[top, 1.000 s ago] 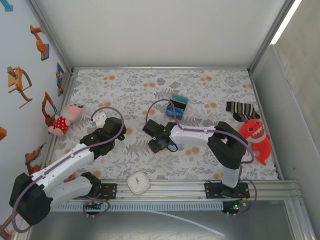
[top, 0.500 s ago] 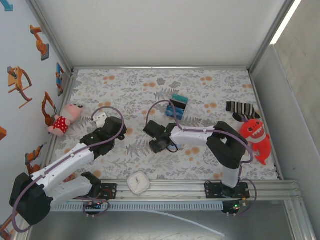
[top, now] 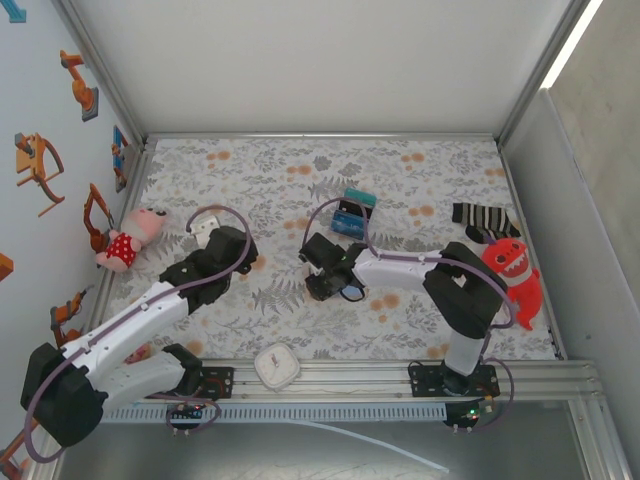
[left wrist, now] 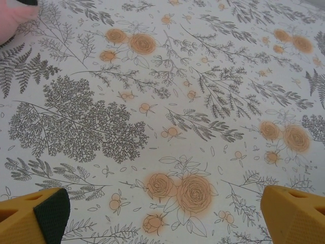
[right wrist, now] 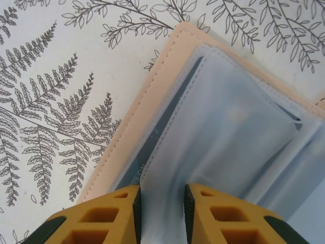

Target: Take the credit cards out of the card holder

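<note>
Your right hand point(right wrist: 161, 195), nearly closed, is at the open card holder point(right wrist: 228, 127), can't tell if clamped on it; left hand point(left wrist: 165, 203), spread wide, hovers over the tabletop point(left wrist: 152, 76).

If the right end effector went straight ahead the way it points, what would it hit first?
The open card holder: its pale plastic sleeve lies right ahead of the right end effector, possibly touching.

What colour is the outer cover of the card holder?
Pale peach-tan on the card holder, clearest in the right wrist view.
</note>
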{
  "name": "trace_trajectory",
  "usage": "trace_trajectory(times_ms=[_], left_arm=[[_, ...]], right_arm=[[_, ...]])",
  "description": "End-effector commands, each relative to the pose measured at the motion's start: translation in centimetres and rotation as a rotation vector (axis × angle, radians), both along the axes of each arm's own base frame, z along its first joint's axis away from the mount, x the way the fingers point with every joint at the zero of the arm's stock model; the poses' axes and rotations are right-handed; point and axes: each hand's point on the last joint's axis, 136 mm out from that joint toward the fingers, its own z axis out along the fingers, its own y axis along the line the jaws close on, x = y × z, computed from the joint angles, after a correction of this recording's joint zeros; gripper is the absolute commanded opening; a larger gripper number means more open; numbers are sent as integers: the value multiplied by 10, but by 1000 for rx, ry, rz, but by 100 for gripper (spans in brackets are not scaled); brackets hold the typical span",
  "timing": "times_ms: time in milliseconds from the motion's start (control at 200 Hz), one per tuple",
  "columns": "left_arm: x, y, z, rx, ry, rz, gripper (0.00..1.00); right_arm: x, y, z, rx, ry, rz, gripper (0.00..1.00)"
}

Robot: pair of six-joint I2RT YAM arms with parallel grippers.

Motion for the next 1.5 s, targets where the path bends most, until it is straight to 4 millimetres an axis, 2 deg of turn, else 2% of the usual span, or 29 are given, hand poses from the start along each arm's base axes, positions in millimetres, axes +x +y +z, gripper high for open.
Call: trace_trajectory(times_ms=[0, 255, 536, 992, 1117, 1282, 1497], left_arm=[[7, -16, 15, 2, -34, -67, 97], [12, -35, 23, 37, -53, -119, 97], [14, -38, 25, 43, -58, -125, 97], [17, -42, 28, 62, -57, -138, 97], [18, -46, 25, 70, -48, -147, 97], [19, -47, 19, 74, -32, -140, 97], [19, -46, 16, 76, -24, -131, 97]], right_arm=[[0, 4, 15, 71, 2, -9, 26], [10, -16, 16, -42, -56, -43, 36], [17, -22, 25, -72, -93, -69, 33], [23, -51, 33, -166, -153, -153, 33], [19, -43, 34, -116, -131, -146, 32], [9, -14, 34, 19, -65, -121, 32], [3, 2, 30, 28, -48, -95, 30]])
